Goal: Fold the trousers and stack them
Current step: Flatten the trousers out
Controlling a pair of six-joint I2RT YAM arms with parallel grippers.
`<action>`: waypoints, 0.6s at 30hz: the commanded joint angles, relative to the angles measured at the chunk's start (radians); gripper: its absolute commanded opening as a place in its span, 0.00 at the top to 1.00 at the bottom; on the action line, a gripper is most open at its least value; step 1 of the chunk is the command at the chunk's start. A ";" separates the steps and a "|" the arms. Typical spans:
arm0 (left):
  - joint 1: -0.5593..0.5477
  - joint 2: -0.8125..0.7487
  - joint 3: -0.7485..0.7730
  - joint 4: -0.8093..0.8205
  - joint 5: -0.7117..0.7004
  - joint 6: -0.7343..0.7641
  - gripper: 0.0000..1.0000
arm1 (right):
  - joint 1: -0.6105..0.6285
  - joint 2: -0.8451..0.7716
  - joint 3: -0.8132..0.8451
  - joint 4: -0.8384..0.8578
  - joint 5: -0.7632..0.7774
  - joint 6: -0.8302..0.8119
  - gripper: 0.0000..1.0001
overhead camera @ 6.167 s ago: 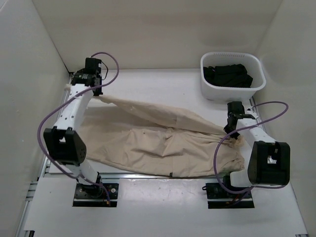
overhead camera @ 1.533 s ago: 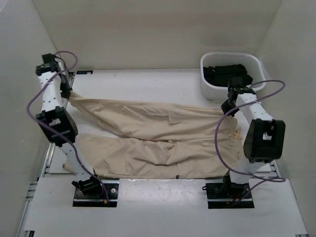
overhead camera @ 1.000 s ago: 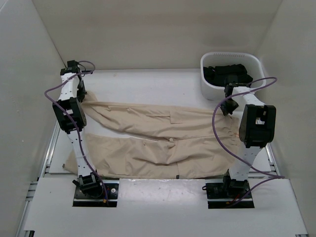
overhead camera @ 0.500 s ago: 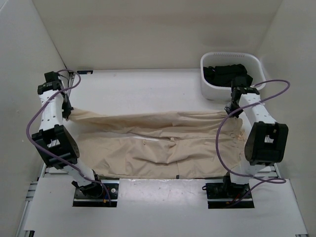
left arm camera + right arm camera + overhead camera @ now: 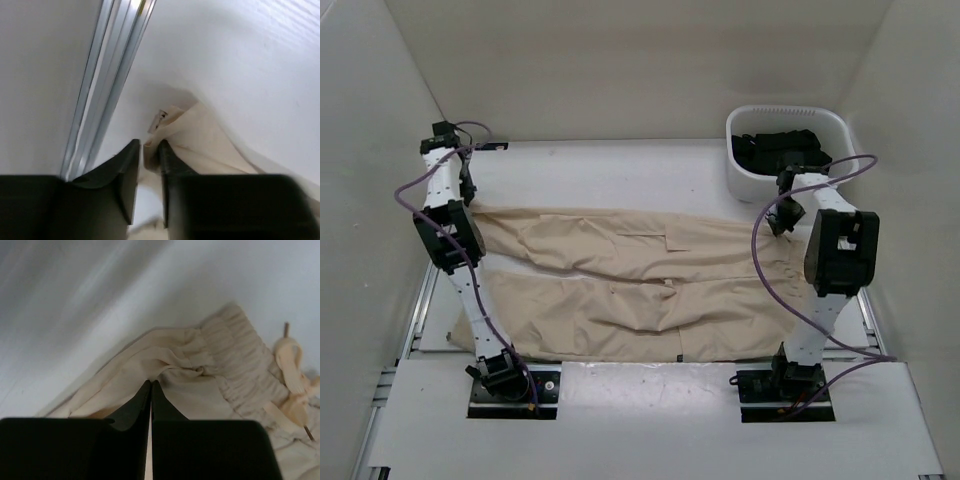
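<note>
Trousers (image 5: 640,272) being spread flat on my counter (image 5: 620,170). Left pincer (image 5: 149,146), nine o'clock, slightly parted around a hem (image 5: 172,117); right pincer (image 5: 150,384) pinches the waistband (image 5: 240,360) at three. Next I'd fold leg over leg.

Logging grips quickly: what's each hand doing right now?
Left hand: slightly open around the trousers cuff.
Right hand: closed, pinching trousers near the waist.

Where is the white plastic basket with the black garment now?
Top view: the white plastic basket sits at the far right corner of the table, beyond the right gripper and the waist of the beige trousers.
</note>
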 commanded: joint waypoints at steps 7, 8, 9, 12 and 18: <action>-0.032 -0.048 -0.055 0.158 -0.112 0.007 0.02 | -0.016 0.046 0.064 0.005 0.099 0.029 0.88; -0.021 -0.085 -0.078 0.175 -0.088 0.007 0.00 | -0.016 0.035 0.055 0.014 0.108 0.029 0.88; -0.021 -0.163 -0.105 0.190 -0.066 0.007 0.00 | -0.016 0.026 0.044 0.014 0.108 0.029 0.85; 0.005 -0.262 -0.224 0.213 0.000 0.007 0.00 | -0.016 0.003 0.035 0.014 0.117 0.020 0.78; 0.025 -0.400 -0.579 0.238 0.037 0.007 0.00 | -0.016 -0.087 -0.012 0.014 0.079 0.011 0.29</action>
